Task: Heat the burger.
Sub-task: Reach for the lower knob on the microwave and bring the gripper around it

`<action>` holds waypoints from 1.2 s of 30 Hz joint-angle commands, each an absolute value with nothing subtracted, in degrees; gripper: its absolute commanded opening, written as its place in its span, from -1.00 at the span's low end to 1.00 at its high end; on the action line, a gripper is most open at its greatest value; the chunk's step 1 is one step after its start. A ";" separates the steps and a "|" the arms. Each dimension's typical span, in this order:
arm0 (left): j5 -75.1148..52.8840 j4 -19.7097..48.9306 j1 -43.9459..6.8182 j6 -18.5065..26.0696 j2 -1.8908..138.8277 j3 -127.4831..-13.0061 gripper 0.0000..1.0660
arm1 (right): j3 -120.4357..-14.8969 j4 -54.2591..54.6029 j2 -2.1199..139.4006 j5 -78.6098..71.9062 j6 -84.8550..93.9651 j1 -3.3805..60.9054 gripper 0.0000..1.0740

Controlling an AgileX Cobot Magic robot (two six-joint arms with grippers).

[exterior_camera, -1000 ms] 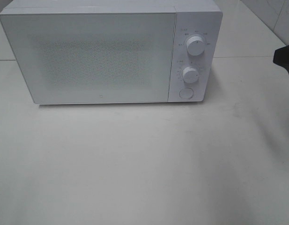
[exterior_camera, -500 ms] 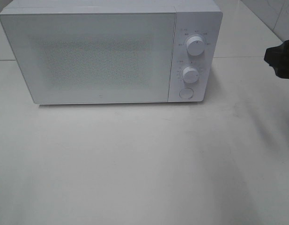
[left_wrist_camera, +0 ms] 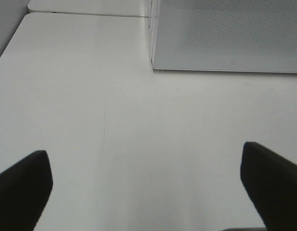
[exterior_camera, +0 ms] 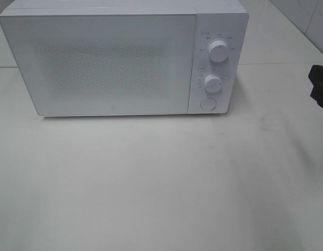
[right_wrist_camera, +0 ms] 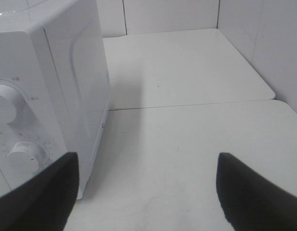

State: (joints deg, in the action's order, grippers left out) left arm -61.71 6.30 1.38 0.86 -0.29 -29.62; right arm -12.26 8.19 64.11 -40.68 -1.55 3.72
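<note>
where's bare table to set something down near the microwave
Widest: the table in front of the microwave, door closed, bare across the whole view. Narrower: the strip between the microwave's knob side and the wall. It is tighter there, with the right fingers hovering at its edge.

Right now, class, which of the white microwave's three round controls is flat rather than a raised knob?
The bottom round white button; the upper knob and middle knob above it stick out.

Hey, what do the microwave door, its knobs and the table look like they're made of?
Microwave door: probably glass or glossy plastic, white, with a fine dotted screen showing through. Knobs: smooth white plastic by the look, matte. Table: hard, smooth white top, maybe laminate; faint scuffs show.
</note>
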 commanded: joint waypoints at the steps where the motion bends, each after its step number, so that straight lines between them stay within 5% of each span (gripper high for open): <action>1: -61.31 6.36 1.43 0.97 -1.60 -29.56 0.89 | -10.03 11.29 64.11 -45.66 0.63 3.50 0.42; 13: -61.31 6.36 1.43 0.97 -1.60 -29.56 0.89 | -6.59 15.47 64.11 -51.22 1.89 6.93 0.42; 36: -61.31 6.36 1.43 0.97 -0.63 -29.56 0.89 | -8.59 46.98 87.43 -74.26 15.01 38.79 0.42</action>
State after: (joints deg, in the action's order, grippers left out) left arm -61.71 6.30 1.38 0.86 -0.29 -29.62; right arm -8.19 46.18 87.32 -68.58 14.32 38.33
